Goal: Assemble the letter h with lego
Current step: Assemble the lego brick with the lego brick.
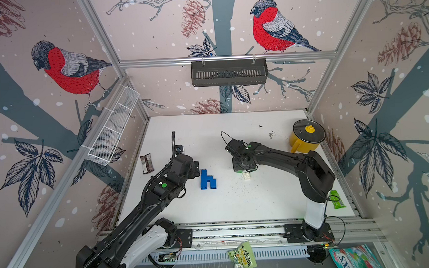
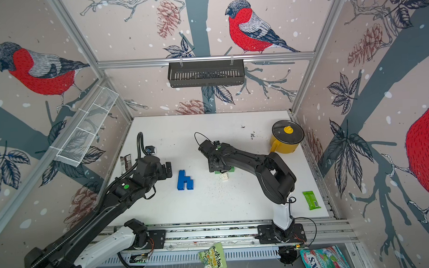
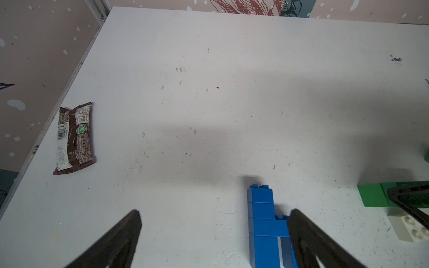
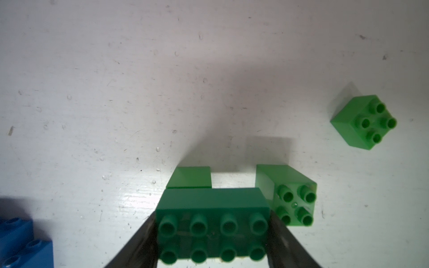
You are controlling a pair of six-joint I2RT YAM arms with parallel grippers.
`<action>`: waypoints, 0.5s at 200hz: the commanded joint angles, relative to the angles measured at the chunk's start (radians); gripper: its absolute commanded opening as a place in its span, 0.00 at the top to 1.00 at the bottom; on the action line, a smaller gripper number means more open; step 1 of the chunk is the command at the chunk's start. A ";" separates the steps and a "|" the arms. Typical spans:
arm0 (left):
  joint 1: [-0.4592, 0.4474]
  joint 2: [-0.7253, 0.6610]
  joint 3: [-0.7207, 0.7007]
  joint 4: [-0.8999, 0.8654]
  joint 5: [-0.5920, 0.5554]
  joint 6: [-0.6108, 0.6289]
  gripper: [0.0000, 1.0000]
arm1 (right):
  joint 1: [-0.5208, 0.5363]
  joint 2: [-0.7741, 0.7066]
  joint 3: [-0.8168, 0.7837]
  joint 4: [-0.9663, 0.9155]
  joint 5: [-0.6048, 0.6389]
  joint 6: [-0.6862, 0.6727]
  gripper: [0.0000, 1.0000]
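Left jaws spread, right jaws gripping green brick (image 4: 212, 201), scuffed white table (image 1: 235, 205), bird wallpaper (image 1: 68, 68)

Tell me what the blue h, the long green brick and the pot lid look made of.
The blue h: hard moulded plastic, slightly glossy, with crisp edges and studs on top. The long green brick: the same kind of plastic, smooth with a soft sheen and hollow round studs. The pot lid: probably dark glass in a metal rim, since it reflects light; its yellow knob looks plastic, though that is uncertain.

The table (image 1: 235, 207) bears a blue lego h (image 1: 207, 180), green bricks (image 4: 363, 121), white brick (image 1: 247, 176), yellow pot (image 1: 304, 142), brown wrapper (image 1: 146, 163), green packet (image 1: 337, 199).
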 commanded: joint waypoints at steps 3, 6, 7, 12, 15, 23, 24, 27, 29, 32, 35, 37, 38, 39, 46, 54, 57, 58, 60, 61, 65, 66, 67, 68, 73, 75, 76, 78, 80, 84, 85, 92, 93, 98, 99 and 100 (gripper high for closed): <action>-0.001 0.000 0.000 0.012 0.006 0.001 0.01 | 0.002 0.016 0.004 -0.032 0.001 -0.021 0.49; -0.001 0.000 0.001 0.012 0.007 0.000 0.02 | 0.003 0.015 0.005 -0.032 0.001 -0.021 0.49; -0.001 0.000 0.001 0.012 0.007 0.001 0.01 | 0.003 0.016 0.005 -0.033 0.001 -0.020 0.49; 0.000 0.000 0.001 0.012 0.007 0.001 0.02 | 0.004 0.017 0.006 -0.034 0.001 -0.022 0.49; 0.000 0.000 0.000 0.012 0.006 0.001 0.02 | 0.004 0.017 0.007 -0.035 0.000 -0.023 0.49; -0.001 0.000 0.000 0.012 0.007 0.001 0.02 | 0.004 0.020 0.009 -0.037 -0.001 -0.023 0.49; -0.001 0.000 0.000 0.012 0.007 0.001 0.02 | 0.004 0.020 0.010 -0.038 -0.001 -0.024 0.49; 0.000 0.001 0.001 0.013 0.007 0.001 0.02 | 0.004 0.020 0.010 -0.038 -0.001 -0.026 0.49; -0.001 0.000 0.001 0.013 0.007 0.001 0.02 | 0.004 0.020 0.010 -0.039 -0.001 -0.026 0.49; -0.001 0.000 0.000 0.013 0.007 0.000 0.02 | 0.002 0.020 0.010 -0.039 -0.002 -0.025 0.49; 0.000 -0.001 0.000 0.013 0.008 0.001 0.01 | 0.003 0.021 0.012 -0.038 -0.002 -0.025 0.49; -0.001 0.000 0.001 0.013 0.008 0.001 0.02 | 0.003 0.021 0.012 -0.040 -0.002 -0.026 0.49; -0.001 -0.001 0.000 0.013 0.008 0.001 0.02 | 0.003 0.021 0.012 -0.040 -0.002 -0.026 0.49; 0.000 -0.001 0.000 0.013 0.008 0.000 0.02 | 0.003 0.021 0.012 -0.040 -0.003 -0.027 0.49; 0.000 0.000 0.000 0.013 0.010 0.000 0.01 | 0.004 0.022 0.012 -0.042 -0.004 -0.028 0.49; -0.001 0.000 0.000 0.013 0.010 0.001 0.02 | 0.004 0.025 0.015 -0.045 -0.004 -0.029 0.49; 0.000 0.000 0.000 0.012 0.010 0.000 0.02 | 0.004 0.026 0.016 -0.046 -0.004 -0.031 0.49; 0.000 0.000 0.000 0.012 0.009 0.001 0.02 | 0.005 0.026 0.016 -0.046 -0.004 -0.032 0.49; -0.001 0.000 0.000 0.012 0.010 0.001 0.02 | 0.005 0.026 0.016 -0.048 -0.004 -0.032 0.49; -0.002 0.000 0.000 0.012 0.010 0.000 0.02 | 0.004 0.027 0.016 -0.048 -0.003 -0.032 0.49; -0.002 0.000 0.000 0.011 0.010 0.002 0.02 | 0.005 0.028 0.016 -0.050 -0.004 -0.033 0.49; -0.001 0.000 0.001 0.012 0.010 0.001 0.02 | 0.005 0.028 0.017 -0.049 -0.003 -0.033 0.49; -0.001 0.000 0.000 0.012 0.010 0.001 0.02 | 0.005 0.028 0.017 -0.050 -0.004 -0.033 0.49; -0.001 0.000 0.000 0.012 0.011 0.001 0.02 | 0.005 0.028 0.018 -0.051 -0.003 -0.034 0.49; -0.001 0.000 0.000 0.012 0.011 0.001 0.02 | 0.005 0.029 0.018 -0.052 -0.004 -0.035 0.49; -0.001 0.000 0.000 0.012 0.011 0.001 0.02 | 0.005 0.030 0.019 -0.052 -0.005 -0.036 0.49; -0.001 0.000 0.000 0.012 0.011 0.001 0.02 | 0.005 0.031 0.019 -0.053 -0.005 -0.036 0.49; 0.000 0.000 -0.001 0.012 0.011 0.001 0.02 | 0.005 0.031 0.019 -0.054 -0.005 -0.037 0.49; -0.002 0.000 0.000 0.012 0.011 0.002 0.01 | 0.005 0.032 0.021 -0.054 -0.004 -0.037 0.49; -0.001 0.000 0.000 0.011 0.011 0.000 0.02 | 0.005 0.033 0.021 -0.056 -0.004 -0.038 0.49; -0.001 0.000 0.001 0.012 0.011 0.000 0.02 | 0.005 0.033 0.021 -0.056 -0.004 -0.038 0.49; -0.001 0.000 0.000 0.013 0.010 0.001 0.02 | 0.004 0.034 0.023 -0.057 -0.004 -0.038 0.49; -0.001 0.000 0.000 0.013 0.010 0.002 0.02 | 0.005 0.034 0.023 -0.057 -0.004 -0.038 0.49; -0.001 0.000 0.001 0.013 0.012 0.002 0.02 | 0.006 0.035 0.022 -0.057 -0.004 -0.040 0.49; -0.001 0.000 -0.001 0.013 0.013 0.001 0.02 | 0.005 0.035 0.022 -0.057 -0.004 -0.040 0.49; -0.001 0.000 -0.001 0.012 0.012 0.001 0.02 | 0.006 0.036 0.022 -0.058 -0.004 -0.040 0.49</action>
